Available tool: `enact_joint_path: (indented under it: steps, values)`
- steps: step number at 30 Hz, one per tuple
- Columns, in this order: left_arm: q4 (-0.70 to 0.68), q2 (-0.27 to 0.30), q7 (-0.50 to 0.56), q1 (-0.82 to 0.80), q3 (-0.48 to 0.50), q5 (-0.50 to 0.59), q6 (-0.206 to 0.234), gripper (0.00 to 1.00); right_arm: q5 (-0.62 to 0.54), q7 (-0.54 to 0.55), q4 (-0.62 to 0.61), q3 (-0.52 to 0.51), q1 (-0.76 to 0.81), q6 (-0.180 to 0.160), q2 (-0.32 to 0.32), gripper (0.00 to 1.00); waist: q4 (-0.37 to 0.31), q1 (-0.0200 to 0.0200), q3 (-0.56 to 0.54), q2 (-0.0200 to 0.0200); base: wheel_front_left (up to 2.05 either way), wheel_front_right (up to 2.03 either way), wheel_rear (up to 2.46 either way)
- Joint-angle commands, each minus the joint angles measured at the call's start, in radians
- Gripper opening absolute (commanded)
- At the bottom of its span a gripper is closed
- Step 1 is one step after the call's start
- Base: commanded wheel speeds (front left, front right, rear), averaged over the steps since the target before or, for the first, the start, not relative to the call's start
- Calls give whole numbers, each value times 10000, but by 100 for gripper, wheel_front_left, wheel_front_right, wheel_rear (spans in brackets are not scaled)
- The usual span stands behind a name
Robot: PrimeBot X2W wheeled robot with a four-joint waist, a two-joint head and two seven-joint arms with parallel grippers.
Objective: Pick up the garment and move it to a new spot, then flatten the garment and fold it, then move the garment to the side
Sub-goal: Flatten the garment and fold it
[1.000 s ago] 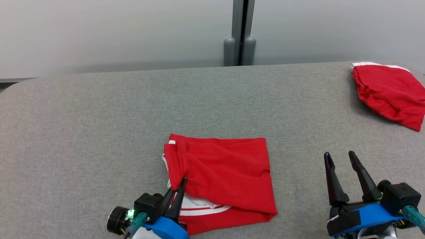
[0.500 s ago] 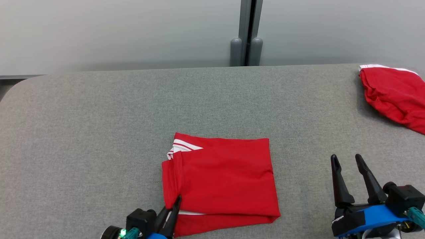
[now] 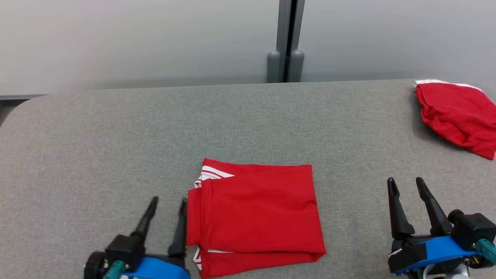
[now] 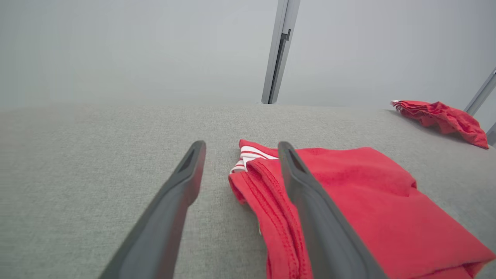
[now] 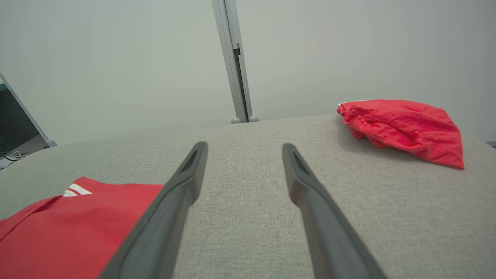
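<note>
a red garment (image 3: 255,217) with white stripes lies folded into a rough square on the near middle of the grey desk (image 3: 116,147). the left gripper (image 3: 168,200) sits just beside its left edge, jaws wide and empty. the right gripper (image 3: 405,180) rests well apart to the right, jaws wide, holding nothing. a crumpled red cloth (image 3: 457,112) lies at the far right.

- We find a grey fabric surface (image 3: 116,135) with a rounded far-left corner.
- We find a crumpled red cloth (image 3: 455,112) lying at its far right.
- We find a grey post (image 3: 286,31) splitting the pale wall (image 3: 116,38) behind.
</note>
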Motion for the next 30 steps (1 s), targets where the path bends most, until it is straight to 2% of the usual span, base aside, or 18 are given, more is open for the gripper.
enact_joint_path:
  steps: [1, 7, 13, 23, 30]
  values:
    - [-199, 153, -122, -241, 322, -28, 165, 100, -58, -82, -30, 16, -123, 4, -4, 100, -19, 0, -61, 0, 0, 0, 0]
    - [-664, 379, -244, -472, 1097, -6, 512, 100, -85, -66, -42, 70, -177, 4, -5, 100, -48, 0, -231, 0, 0, 0, 0]
    - [-885, 516, -257, -535, 1541, 74, 646, 100, -100, -11, -93, 119, -81, 4, -5, 100, -72, 0, -402, 0, 0, 0, 0]
    - [-942, 543, -256, 78, 2218, 195, 525, 100, -212, 112, -453, 145, 452, 3, -4, 100, -60, 0, -636, 0, 0, 0, 0]
    - [-672, 543, -255, 181, 2132, 310, 487, 100, -321, 366, -812, 249, 814, 4, -5, 100, 27, 0, -654, 0, 0, 0, 0]
